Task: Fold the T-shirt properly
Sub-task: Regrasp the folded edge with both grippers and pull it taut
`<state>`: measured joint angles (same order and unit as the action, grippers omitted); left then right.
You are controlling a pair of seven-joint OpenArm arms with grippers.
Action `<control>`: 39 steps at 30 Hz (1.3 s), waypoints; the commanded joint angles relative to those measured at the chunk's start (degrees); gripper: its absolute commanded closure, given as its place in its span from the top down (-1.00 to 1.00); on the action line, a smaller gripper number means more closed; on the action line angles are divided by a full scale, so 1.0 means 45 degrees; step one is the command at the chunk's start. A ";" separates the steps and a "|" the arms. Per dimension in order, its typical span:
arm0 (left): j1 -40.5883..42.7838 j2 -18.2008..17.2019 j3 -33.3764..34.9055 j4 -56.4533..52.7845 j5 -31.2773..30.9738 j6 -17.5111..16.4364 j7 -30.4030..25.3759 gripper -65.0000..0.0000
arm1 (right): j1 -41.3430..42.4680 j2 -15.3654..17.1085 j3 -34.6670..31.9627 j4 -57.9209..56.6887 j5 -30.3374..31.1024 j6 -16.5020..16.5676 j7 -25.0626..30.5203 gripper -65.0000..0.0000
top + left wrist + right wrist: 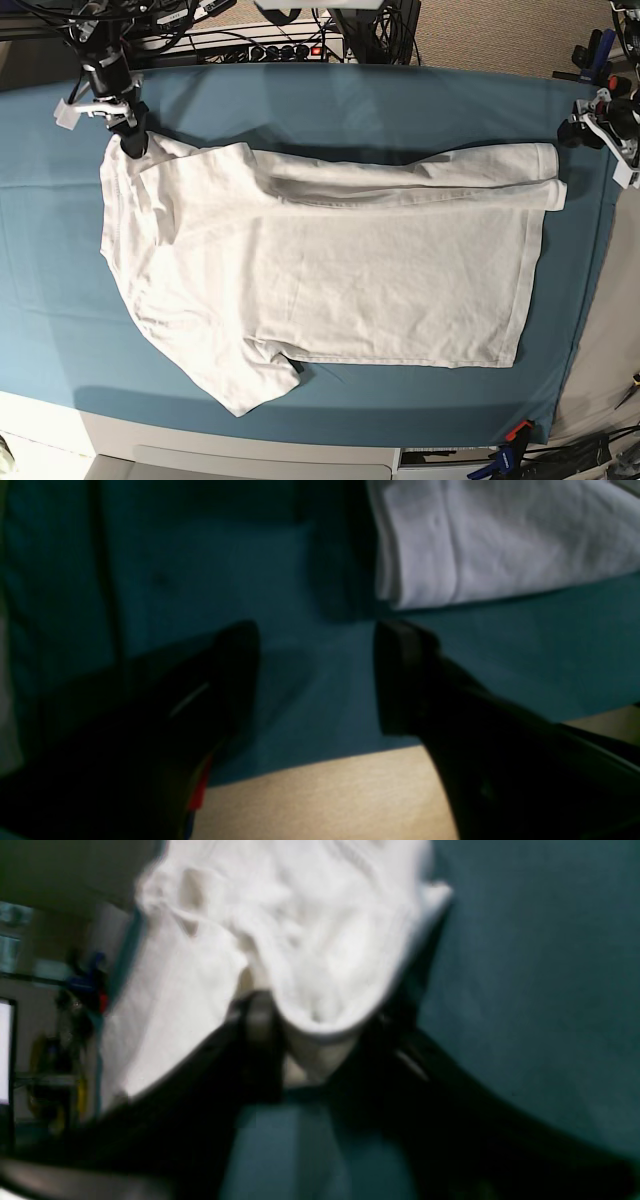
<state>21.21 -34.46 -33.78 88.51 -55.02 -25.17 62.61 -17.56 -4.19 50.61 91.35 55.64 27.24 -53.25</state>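
Fingers (pixel 260 1040) of the right gripper (pixel 315 1045) are closing on the T-shirt's (pixel 330 260) bunched corner.
Left gripper (pixel 315 675) fingers are held apart, off the T-shirt, which is spread mid-surface (pixel 400 100), its corner at 1 o'clock.

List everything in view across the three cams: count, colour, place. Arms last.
Plain white short-sleeved cotton T-shirt: 1, white, spread across the middle of the table, one long edge folded over on the far side.
Teal table cloth: 1, teal, under the shirt, covering most of the table.
Light wooden table: 1, beige, bare strip past the cloth's edge in the left wrist view.
Cables and power strip: several, dark, behind the table's far edge.
Clamps: at least one, black with an orange tip, near edge of the table.
Left gripper: 1, black, open over the cloth, near the shirt's corner.
Right gripper: 1, black, closing on the shirt's edge.
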 commanded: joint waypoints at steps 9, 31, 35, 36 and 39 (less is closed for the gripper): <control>-0.0559 -0.0427 -0.0078 0.0151 -0.0797 -0.0083 0.0209 0.01 | -0.0010 0.0053 0.0010 0.0107 0.0015 0.0423 -0.0165 -1.00; -0.1569 -0.0704 0.2171 0.0136 -0.1345 -0.0291 0.0578 0.01 | 0.0058 0.0049 0.0010 0.0107 0.0005 0.0432 -0.0204 -1.00; -0.1574 -0.0262 0.2176 0.0068 -0.1613 -0.0437 0.0661 0.01 | 0.0058 0.0049 -0.0010 0.0107 0.0005 0.0432 -0.0209 -1.00; -0.1574 -0.0136 0.2176 0.0068 -0.1608 -0.0442 0.0661 0.01 | 0.0058 0.0049 -0.0010 0.0107 0.0005 0.0432 -0.0209 -1.00; -0.1574 0.0078 0.2176 0.0068 -0.1608 -0.0437 0.0661 -0.16 | 0.0058 0.0049 -0.0010 0.0107 0.0005 0.0432 -0.0209 -1.00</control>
<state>14.41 -33.28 -23.73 88.23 -61.01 -26.70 65.58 -17.45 -4.32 50.61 91.02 55.40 28.56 -54.00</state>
